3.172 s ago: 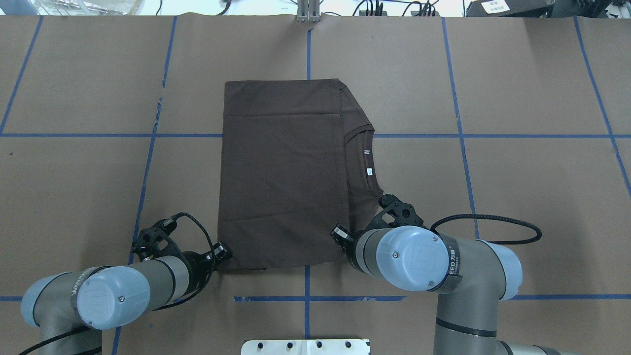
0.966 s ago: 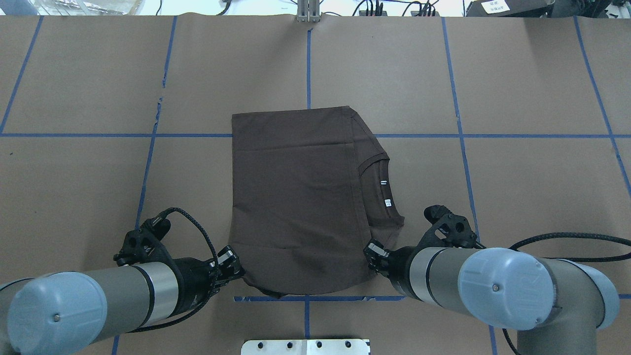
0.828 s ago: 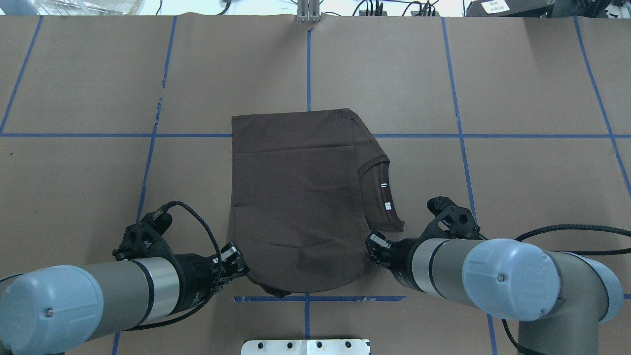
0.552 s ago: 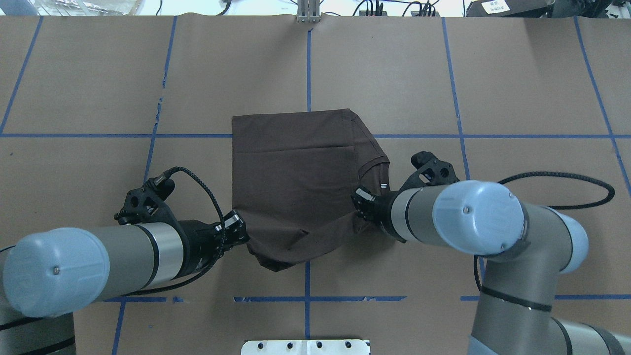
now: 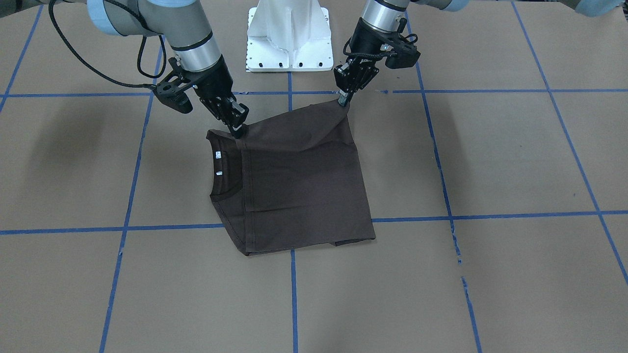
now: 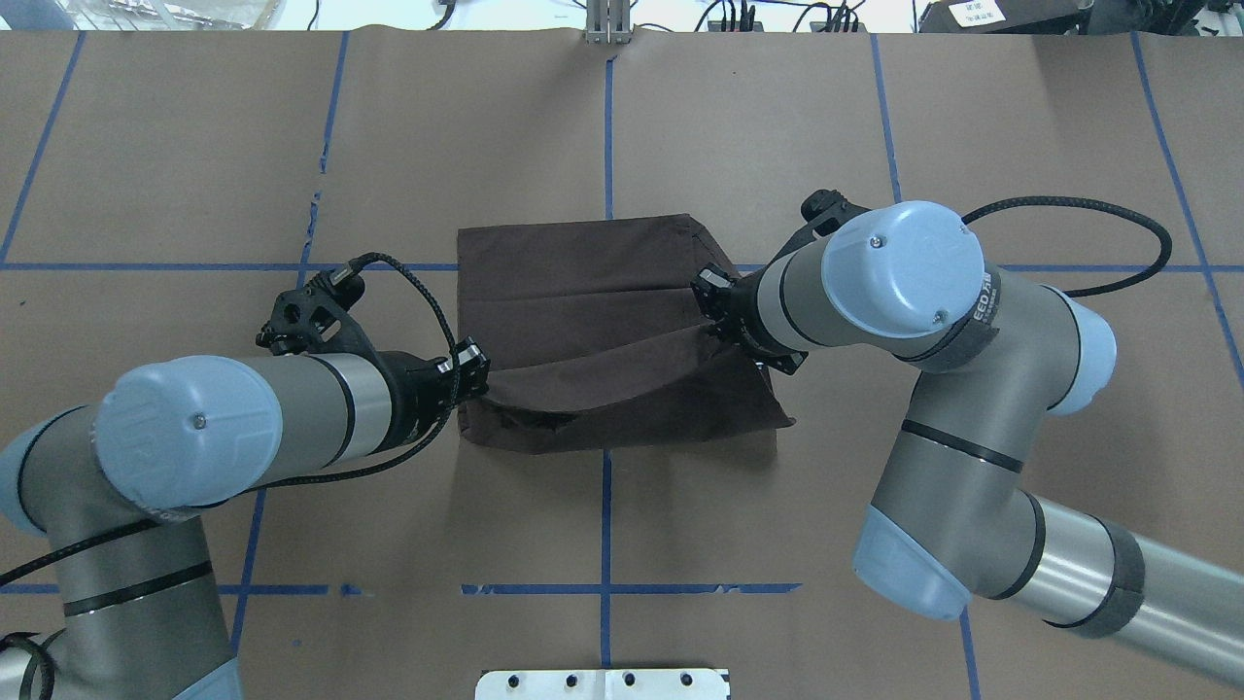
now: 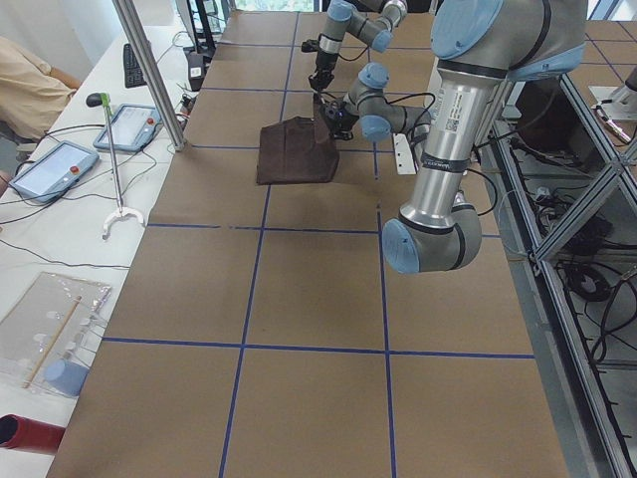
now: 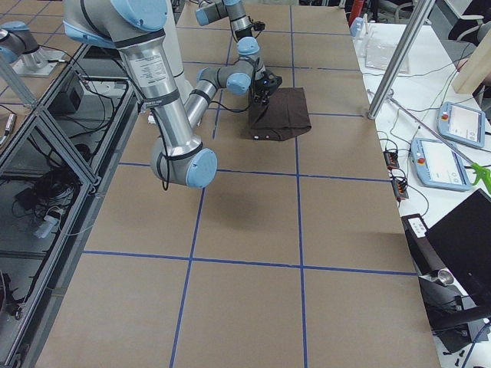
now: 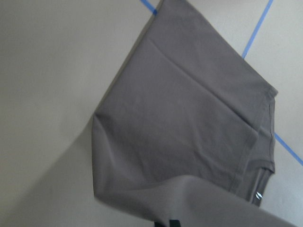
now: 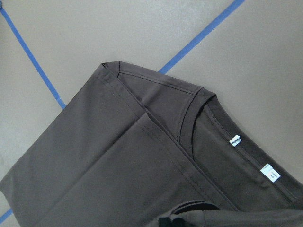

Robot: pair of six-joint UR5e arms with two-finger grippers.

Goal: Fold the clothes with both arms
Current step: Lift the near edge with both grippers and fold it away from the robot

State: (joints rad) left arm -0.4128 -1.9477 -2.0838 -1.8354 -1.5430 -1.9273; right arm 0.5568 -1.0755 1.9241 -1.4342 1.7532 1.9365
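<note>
The dark brown T-shirt (image 6: pixel 583 272) lies side-folded on the table, its ribbed collar (image 5: pixel 223 171) and white neck tags (image 5: pixel 217 156) towards my right arm. My left gripper (image 6: pixel 478 372) is shut on one corner of the edge nearest me. My right gripper (image 6: pixel 712 301) is shut on the other corner, by the collar. That edge hangs lifted above the table and sags between the two grippers (image 5: pixel 343 100) (image 5: pixel 239 131). The far half of the shirt (image 5: pixel 304 206) rests flat. In the right wrist view the collar (image 10: pixel 189 118) and tags (image 10: pixel 235 140) show below the held cloth.
Brown paper with blue tape lines (image 6: pixel 606 117) covers the table. The white pedestal base (image 5: pixel 289 34) stands at my edge. A metal post (image 6: pixel 607 24) rises at the far edge. Tablets (image 7: pixel 55 164) and a person's sleeve (image 7: pixel 30 90) are on a side bench.
Both grippers first pulled the shirt towards me, then raised its near edge and carried it away from me over the rest of the shirt. The collar is now partly covered.
</note>
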